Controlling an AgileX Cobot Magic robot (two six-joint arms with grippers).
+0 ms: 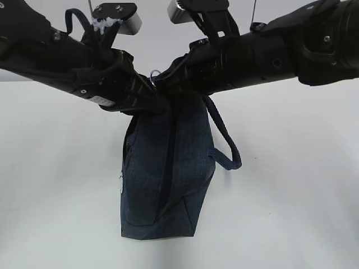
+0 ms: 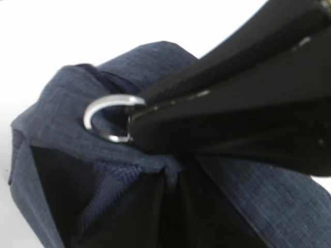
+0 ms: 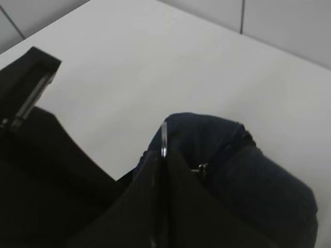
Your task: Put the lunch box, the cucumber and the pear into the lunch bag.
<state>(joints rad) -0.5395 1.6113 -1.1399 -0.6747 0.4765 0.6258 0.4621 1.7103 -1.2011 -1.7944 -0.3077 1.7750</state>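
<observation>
Standing upright near the middle of the white table point(image 1: 314, 185), the lunch bag point(image 1: 168, 185) looks zipped up, its loop handle point(image 1: 227, 148) drooping on the right; the metal ring pull point(image 2: 106, 120) sits at its top. Both arms meet over it; the right gripper point(image 3: 164, 155) is pinched closed on that ring; the left gripper point(image 1: 160, 107) is clamped tight on the bag's top fabric just beside it.

Plain white table point(image 1: 291, 213), grey wall point(image 1: 151, 45)
</observation>
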